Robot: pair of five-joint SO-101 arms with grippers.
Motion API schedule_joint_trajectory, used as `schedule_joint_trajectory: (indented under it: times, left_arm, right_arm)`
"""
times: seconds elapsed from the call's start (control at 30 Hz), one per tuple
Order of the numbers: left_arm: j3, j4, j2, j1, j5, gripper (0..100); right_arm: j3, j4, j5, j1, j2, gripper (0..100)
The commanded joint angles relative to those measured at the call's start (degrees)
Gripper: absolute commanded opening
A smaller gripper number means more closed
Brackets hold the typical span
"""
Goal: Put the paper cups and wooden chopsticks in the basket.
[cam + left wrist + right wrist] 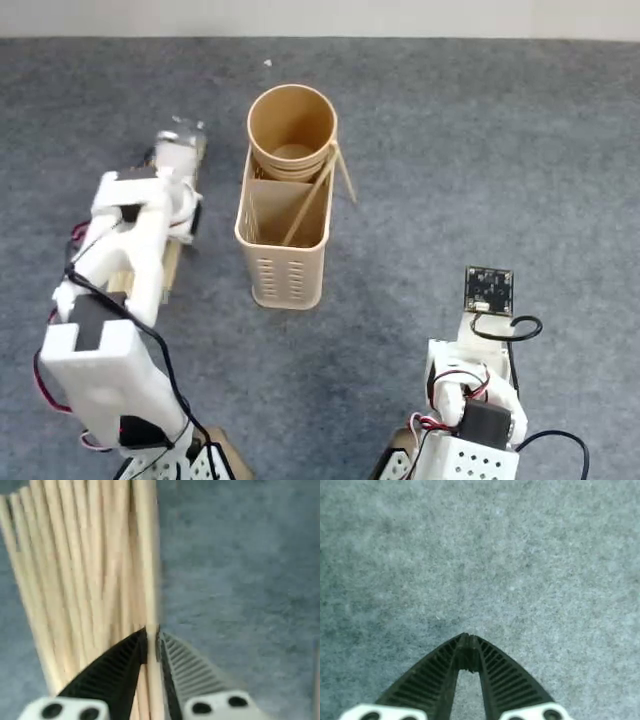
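A beige basket (283,270) stands mid-table with stacked paper cups (291,128) in its far compartment and a pair of wooden chopsticks (312,200) leaning in it. My left gripper (151,635) hangs over a pile of wooden chopsticks (75,580) lying on the carpet left of the basket, closing on one chopstick (147,555) at the pile's edge. In the high view the left arm (135,245) covers most of that pile (168,272). My right gripper (468,642) is shut on nothing, just above bare carpet, with its arm (470,410) low at the near right.
Grey carpet (480,150) covers the whole table. A loose chopstick (345,175) sticks out over the basket's right rim. The right arm's camera board (488,288) sits at the near right of the basket.
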State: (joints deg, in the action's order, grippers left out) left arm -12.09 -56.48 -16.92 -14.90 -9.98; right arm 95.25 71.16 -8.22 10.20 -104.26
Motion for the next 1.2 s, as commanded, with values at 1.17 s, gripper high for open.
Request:
schedule_joint_trajectory:
  times: [1.17]
  left_arm:
    - [32.40,-41.05,46.73,21.23,6.15,0]
  right_arm:
    - [7.78,0.22,0.62,0.40,-0.66,0.5]
